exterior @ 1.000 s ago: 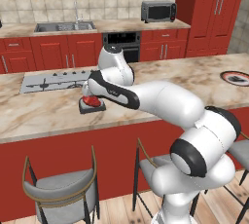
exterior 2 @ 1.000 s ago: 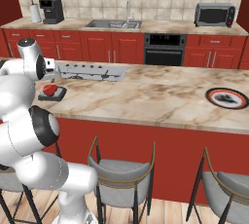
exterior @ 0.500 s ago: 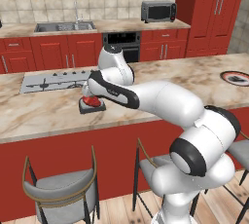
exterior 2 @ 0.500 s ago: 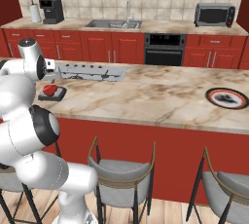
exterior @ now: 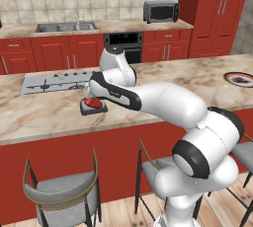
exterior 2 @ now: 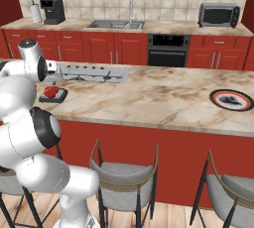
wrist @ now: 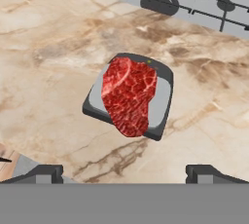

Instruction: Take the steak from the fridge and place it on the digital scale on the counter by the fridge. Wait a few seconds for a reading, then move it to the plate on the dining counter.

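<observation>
Steak point(wrist: 128, 96) lying on digital scale point(wrist: 162, 102), one end overhanging, on marble bench point(wrist: 53, 62); gripper point(wrist: 124, 172) above, spread wide, holding nothing.

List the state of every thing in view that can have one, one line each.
steak: lying flat on the digital scale, one end hanging over its edge, not held.
digital scale: on the counter, loaded with the steak.
gripper: open, above the steak, touching nothing.
plate: on the counter far along from the scale, no steak on it.
cooktop: nothing on its burners.
stools: unoccupied, at the counter front.
</observation>
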Motion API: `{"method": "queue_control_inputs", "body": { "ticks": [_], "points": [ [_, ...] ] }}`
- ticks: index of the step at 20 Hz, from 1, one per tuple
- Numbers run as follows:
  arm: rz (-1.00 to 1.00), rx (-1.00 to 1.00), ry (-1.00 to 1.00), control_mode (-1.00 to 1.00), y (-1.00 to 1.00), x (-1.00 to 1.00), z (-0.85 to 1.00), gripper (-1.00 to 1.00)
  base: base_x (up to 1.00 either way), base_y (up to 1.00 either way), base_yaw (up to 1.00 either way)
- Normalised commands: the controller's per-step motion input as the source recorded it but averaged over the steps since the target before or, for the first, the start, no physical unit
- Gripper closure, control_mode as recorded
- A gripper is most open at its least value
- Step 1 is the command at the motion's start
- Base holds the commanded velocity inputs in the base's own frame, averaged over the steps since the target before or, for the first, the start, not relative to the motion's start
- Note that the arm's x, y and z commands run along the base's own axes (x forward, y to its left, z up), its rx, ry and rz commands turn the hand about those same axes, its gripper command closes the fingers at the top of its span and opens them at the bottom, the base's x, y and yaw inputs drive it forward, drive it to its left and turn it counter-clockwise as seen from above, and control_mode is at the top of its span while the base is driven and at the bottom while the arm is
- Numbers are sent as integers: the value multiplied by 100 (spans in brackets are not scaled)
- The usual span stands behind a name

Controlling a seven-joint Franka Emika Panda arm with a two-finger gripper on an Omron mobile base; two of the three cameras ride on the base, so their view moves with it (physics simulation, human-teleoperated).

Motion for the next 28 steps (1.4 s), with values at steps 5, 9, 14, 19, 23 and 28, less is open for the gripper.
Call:
{"method": "queue_control_inputs", "body": {
  "ticks": [5, 9, 14, 19, 23, 28],
  "points": [
    [-2, 0, 0, -100, 0, 0, 0, -100, 0, 0, 0],
    [-2, 0, 0, -100, 0, 0, -1, -100, 0, 0, 0],
    [-2, 0, 0, -100, 0, 0, -1, -100, 0, 0, 0],
    [-2, 0, 0, -100, 0, 0, -2, -100, 0, 0, 0],
    [-2, 0, 0, -100, 0, 0, -1, -100, 0, 0, 0],
    [-2, 0, 0, -100, 0, 0, -2, -100, 0, 0, 0]
  ]
}}
